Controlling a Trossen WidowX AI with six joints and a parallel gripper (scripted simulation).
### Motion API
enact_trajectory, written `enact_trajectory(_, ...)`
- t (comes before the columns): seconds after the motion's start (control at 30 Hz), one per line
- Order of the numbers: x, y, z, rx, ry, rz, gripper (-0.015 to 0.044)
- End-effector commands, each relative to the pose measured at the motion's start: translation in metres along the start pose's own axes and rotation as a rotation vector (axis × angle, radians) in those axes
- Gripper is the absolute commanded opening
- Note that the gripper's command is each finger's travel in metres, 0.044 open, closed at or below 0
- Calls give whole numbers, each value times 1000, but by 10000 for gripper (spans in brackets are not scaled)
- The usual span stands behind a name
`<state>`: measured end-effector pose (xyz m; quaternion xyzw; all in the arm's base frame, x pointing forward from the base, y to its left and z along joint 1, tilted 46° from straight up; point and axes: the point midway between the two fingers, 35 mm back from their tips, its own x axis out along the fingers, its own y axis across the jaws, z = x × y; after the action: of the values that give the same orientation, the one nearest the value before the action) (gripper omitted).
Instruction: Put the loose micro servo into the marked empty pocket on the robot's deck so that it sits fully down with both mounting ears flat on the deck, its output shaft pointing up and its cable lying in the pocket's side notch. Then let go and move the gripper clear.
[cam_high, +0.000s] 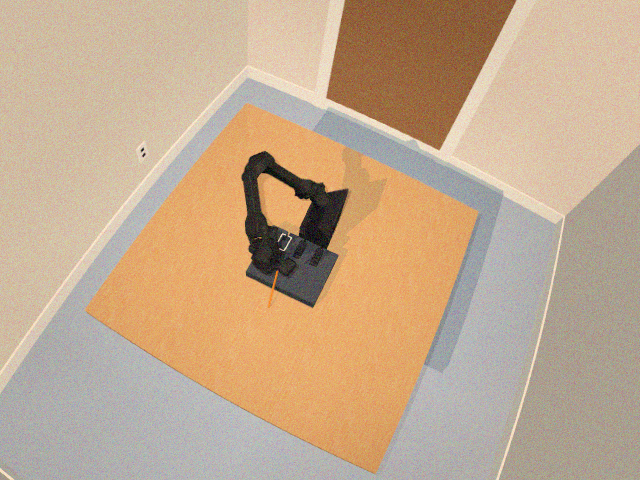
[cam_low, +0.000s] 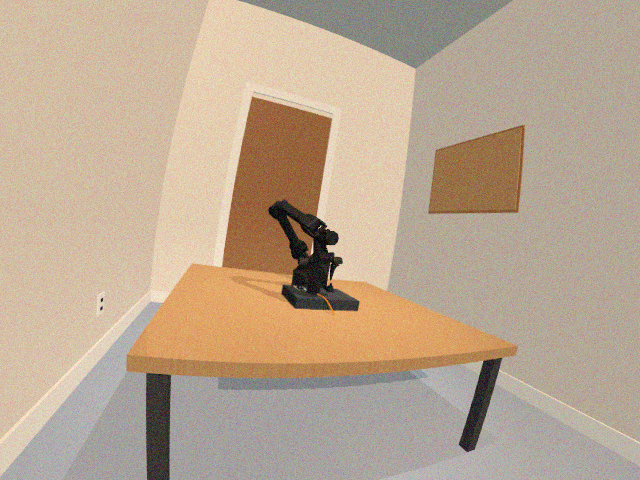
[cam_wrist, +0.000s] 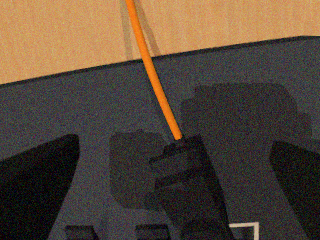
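Observation:
My gripper is open and empty above the robot's deck. In the wrist view its fingers stand wide apart, one on each side of the loose micro servo. The dark servo lies on the deck, outside the pocket; its shaft direction is hard to tell. Its orange cable runs out over the deck's edge above the table. The white outline of the marked pocket shows partly at the bottom of the wrist view. In the top view, the gripper hides the servo.
Two dark servos sit in the deck beside the marked pocket. A tall black panel stands at the deck's back edge, near the arm's base. The deck rests on a wooden table.

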<state>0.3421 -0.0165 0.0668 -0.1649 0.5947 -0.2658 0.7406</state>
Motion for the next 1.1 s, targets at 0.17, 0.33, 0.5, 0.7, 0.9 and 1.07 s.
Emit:
enact_trajectory(0.17, -12, 2, -27, -286, 39, -89, 440)
enact_trajectory(0.33, -19, 2, -38, -432, 56, -135, 440)
enact_trajectory(0.5, -21, 1, -41, -474, 61, -148, 440)
enact_trajectory(0.7, -14, 0, -41, -474, 61, -148, 440)
enact_trajectory(0.9, 5, -2, -42, -474, 61, -149, 440)
enact_trajectory(1.07, 8, -3, -42, -474, 61, -149, 440)
